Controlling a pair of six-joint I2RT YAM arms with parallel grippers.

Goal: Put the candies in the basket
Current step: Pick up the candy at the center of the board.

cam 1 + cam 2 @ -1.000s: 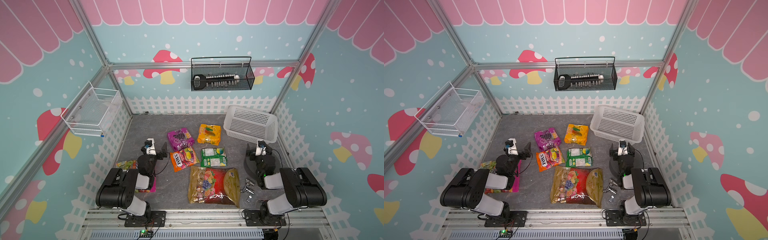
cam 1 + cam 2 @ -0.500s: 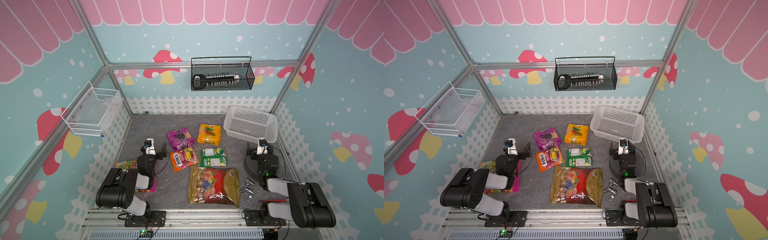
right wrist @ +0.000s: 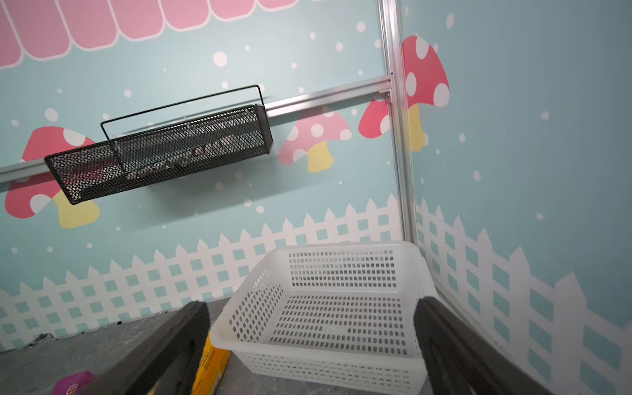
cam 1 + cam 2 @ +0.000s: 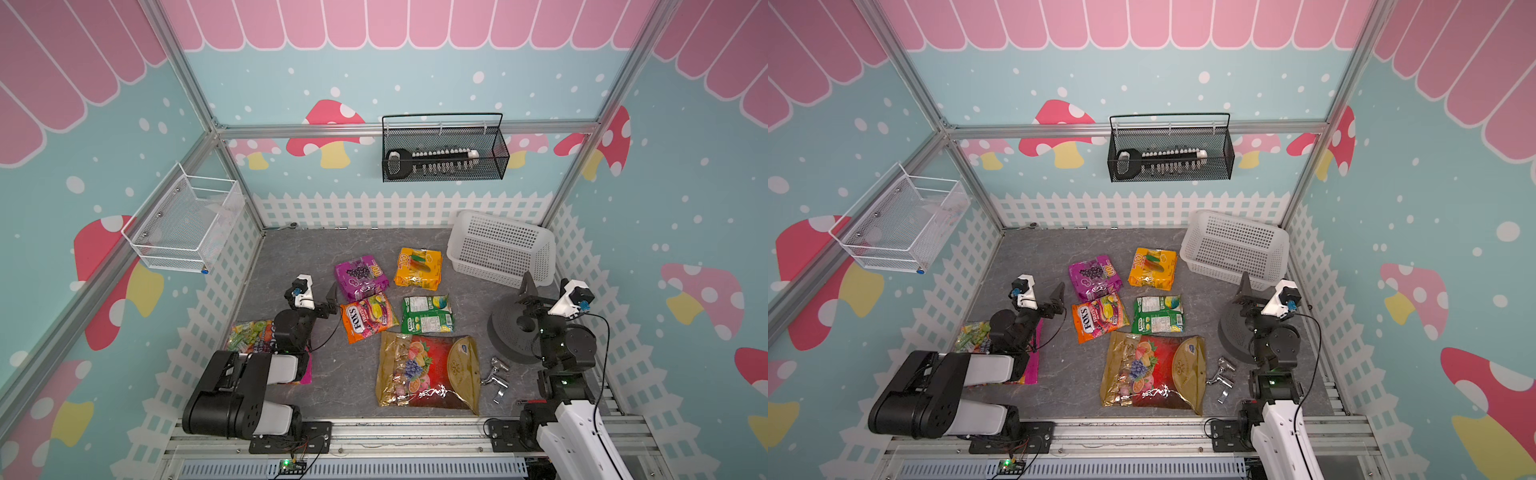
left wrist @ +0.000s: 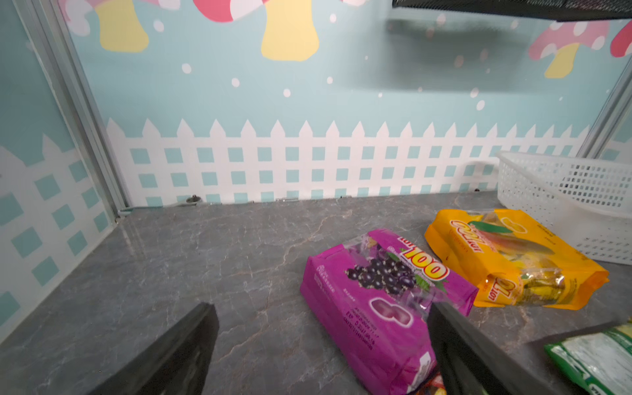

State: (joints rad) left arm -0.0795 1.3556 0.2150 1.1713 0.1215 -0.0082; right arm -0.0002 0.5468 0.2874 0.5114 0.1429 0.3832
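**Opening state of the task: no bag stowed yet.** I see the left gripper (image 5: 321, 309) with its jaws spread wide and nothing between them, and the right gripper (image 3: 311, 306) the same.

The basket (image 4: 498, 245) stands directly ahead of the right gripper, near its fingertips. Inside it I see only bare perforated floor.

All six candies lie on the tabletop (image 4: 299, 249):
- The purple bag (image 4: 360, 277) lies just ahead of the left gripper, beside its inner finger.
- The yellow-orange bag (image 4: 419, 268) lies beyond that, between the purple bag and the basket.
- The FOX'S bag (image 4: 368, 318) and the green bag (image 4: 427, 314) lie between the two grippers.
- The large red-gold bag (image 4: 428, 370) lies behind the line of both grippers.
- The clear multicoloured bag (image 4: 249, 334) lies behind the left gripper, partly hidden under the left arm (image 4: 286, 332).

By my judgement, all six transfers remain.

Other containers:
- The black wall basket (image 4: 442, 153), high above and beyond both grippers, holds a dark-handled tool (image 4: 432, 158).
- The white wire basket (image 4: 183, 224) hangs up and outward of the left gripper. I cannot tell what it holds.
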